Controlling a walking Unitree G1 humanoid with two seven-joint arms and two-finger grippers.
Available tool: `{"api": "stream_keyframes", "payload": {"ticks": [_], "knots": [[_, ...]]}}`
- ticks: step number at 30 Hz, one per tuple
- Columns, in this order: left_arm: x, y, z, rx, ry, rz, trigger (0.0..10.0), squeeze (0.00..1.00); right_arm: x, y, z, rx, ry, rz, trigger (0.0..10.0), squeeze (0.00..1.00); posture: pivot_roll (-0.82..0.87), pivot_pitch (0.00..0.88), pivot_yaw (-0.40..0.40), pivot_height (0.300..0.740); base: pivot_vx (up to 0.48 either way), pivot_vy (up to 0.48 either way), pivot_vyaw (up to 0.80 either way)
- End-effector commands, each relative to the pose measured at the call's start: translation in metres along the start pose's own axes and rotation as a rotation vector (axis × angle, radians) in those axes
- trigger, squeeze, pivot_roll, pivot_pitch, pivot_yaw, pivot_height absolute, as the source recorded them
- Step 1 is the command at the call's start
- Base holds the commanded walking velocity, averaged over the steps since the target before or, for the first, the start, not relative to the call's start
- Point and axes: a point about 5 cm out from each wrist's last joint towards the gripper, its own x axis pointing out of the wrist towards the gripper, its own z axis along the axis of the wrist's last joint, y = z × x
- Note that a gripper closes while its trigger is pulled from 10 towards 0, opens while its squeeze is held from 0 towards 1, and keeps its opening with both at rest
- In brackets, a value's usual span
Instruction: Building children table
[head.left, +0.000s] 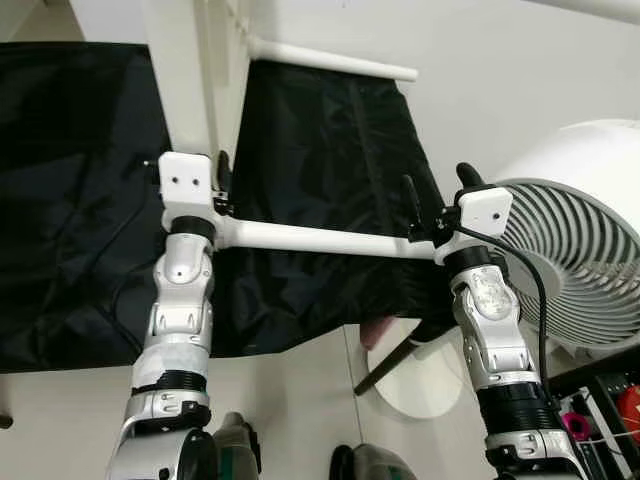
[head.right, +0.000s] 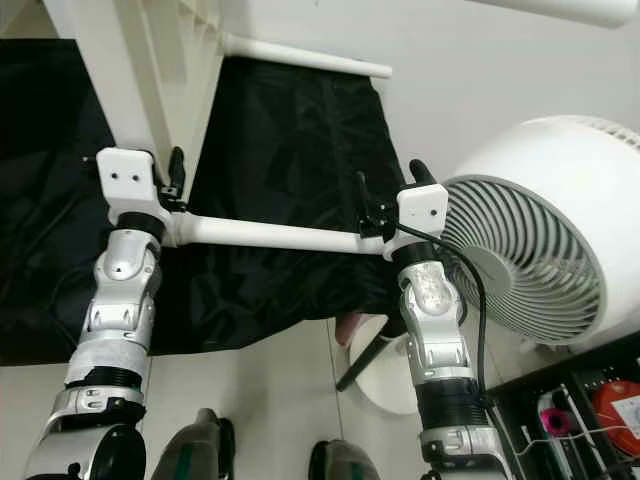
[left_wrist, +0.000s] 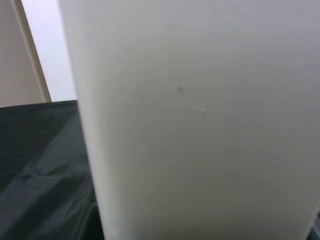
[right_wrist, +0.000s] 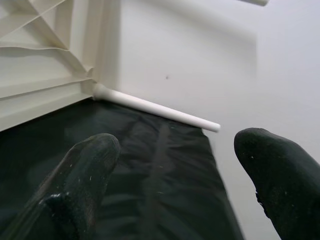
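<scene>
we see the white plastic tabletop with ribbed underside (right_wrist: 45, 60) lying over the crumpled black fabric sheet (head.left: 330, 150) on a work table above the pale floor (head.left: 500, 70), underside visible in the right wrist view, so we judge the table is upside down or on edge mid-build. one long white cylindrical table leg (head.left: 335, 60) is already seated at the tabletop corner and lies along the far edge of the sheet, pointing away to the robot's right. a second white cylindrical leg (head.left: 320, 238) juts out level from the tabletop's near corner between both arms, its long axis running left to right across the robot, one end at the left gripper (head.left: 222, 180) just beside the tabletop's upright white edge (head.left: 185, 75), the other end near the right gripper (head.left: 440, 205). we judge at least two legs fitted, this one already seated at the near corner as far as we can tell; other legs we cannot count. the left gripper seems closed around the tabletop's edge, though its wrist camera sits right up against white plastic, so that is a guess. the right gripper's two black fingers (right_wrist: 85, 170) stand spread apart with nothing between the tips, the leg not in its grip. a large white round fan (head.left: 570, 250) stands to the right, a small white round stool with dark legs (head.left: 420, 375) is below the leg.
</scene>
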Motion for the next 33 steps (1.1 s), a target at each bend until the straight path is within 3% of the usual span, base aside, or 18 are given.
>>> {"api": "stream_keyframes", "payload": {"ticks": [1, 33], "knots": [[0.0051, 0.0243, 0.0087, -0.020, -0.035, 0.227, 10.0, 0.00, 0.0007, 0.0022, -0.0015, 0.009, 0.005, 0.002, 10.0, 0.00, 0.05, 0.067, -0.064, 0.740, 0.000, 0.454, 0.00], [0.0019, 0.0275, 0.0093, -0.019, -0.038, 0.246, 10.0, 0.00, 0.0010, 0.0039, -0.0017, 0.014, 0.004, 0.015, 10.0, 0.00, 0.05, 0.071, -0.070, 0.740, 0.000, 0.452, 0.00]]}}
